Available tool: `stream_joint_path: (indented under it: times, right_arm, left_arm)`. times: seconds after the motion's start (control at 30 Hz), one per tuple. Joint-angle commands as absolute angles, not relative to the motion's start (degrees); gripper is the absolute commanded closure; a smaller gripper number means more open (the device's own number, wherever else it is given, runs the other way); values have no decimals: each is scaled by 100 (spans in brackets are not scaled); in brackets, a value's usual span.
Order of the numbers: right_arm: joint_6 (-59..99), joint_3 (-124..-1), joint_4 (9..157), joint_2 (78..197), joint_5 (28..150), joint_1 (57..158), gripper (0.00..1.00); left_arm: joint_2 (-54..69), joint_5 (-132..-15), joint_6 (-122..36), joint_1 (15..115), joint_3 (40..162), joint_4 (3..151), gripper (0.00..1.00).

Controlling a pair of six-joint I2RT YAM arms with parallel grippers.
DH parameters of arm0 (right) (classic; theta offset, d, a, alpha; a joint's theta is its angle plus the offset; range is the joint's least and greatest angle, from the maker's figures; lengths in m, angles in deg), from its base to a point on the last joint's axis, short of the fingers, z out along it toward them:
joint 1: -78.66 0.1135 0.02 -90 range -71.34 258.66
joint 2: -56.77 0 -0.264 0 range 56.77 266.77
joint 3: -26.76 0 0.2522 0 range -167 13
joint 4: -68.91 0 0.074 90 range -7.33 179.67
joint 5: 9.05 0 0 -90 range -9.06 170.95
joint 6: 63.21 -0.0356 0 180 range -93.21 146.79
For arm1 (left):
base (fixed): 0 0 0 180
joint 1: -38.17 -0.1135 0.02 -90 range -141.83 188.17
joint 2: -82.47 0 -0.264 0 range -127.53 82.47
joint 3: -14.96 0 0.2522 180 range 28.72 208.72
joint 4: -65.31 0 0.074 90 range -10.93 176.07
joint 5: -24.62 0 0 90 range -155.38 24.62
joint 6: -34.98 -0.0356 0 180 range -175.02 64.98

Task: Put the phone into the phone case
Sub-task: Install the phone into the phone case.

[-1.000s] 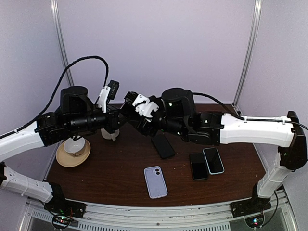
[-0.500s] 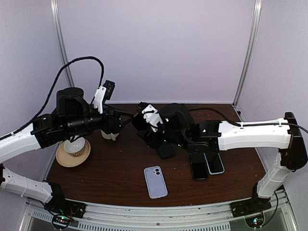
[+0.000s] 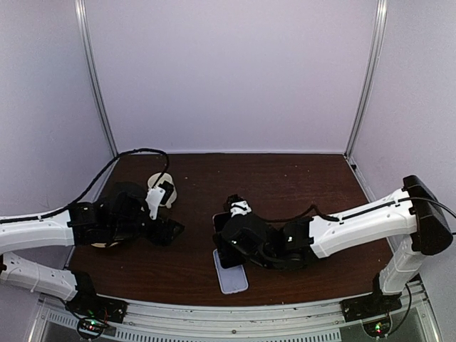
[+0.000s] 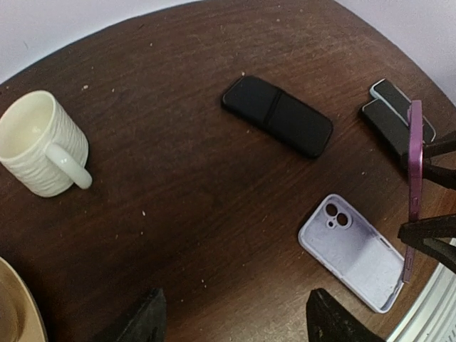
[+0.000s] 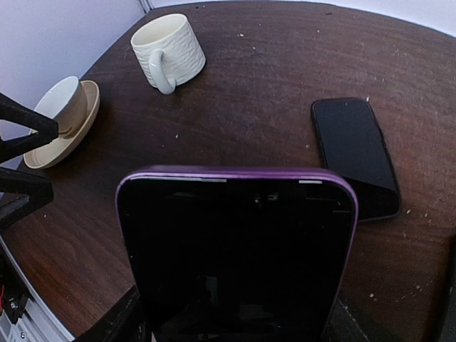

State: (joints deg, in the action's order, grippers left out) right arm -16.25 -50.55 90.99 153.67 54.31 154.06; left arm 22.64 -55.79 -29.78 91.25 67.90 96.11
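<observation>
You see the phone (image 5: 235, 249), a black screen with a purple rim. It is held upright, right by the phone case (image 4: 354, 251). The case is lilac and lies flat near the front edge of the table (image 4: 178, 178), hollow side up, with its camera hole toward the table's middle.

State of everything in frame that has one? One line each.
purple phone: held on edge beside the case, not in it
phone case: lying flat, open side up, empty
black phone: lying flat
mug: upright, empty
left gripper: jaws open, empty
right gripper: jaws closed on purple phone
</observation>
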Motion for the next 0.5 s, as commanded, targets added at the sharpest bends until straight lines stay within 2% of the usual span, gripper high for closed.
stream_joint_path:
  times: [0.0, 0.17, 0.47]
  right_arm:
    - [-2789, -5174, 9239, 15809, 4896, 15731, 100]
    - [-3140, -5423, 9811, 16209, 4451, 16096, 100]
    - [-3357, -5509, 10072, 16392, 4408, 16176, 100]
  left_arm:
    - [2347, -5403, -2756, 9178, 6418, 9223, 28]
    - [2243, -5481, -2698, 9178, 6411, 9053, 27]
    - [2277, -5698, -2634, 9176, 6231, 8825, 26]
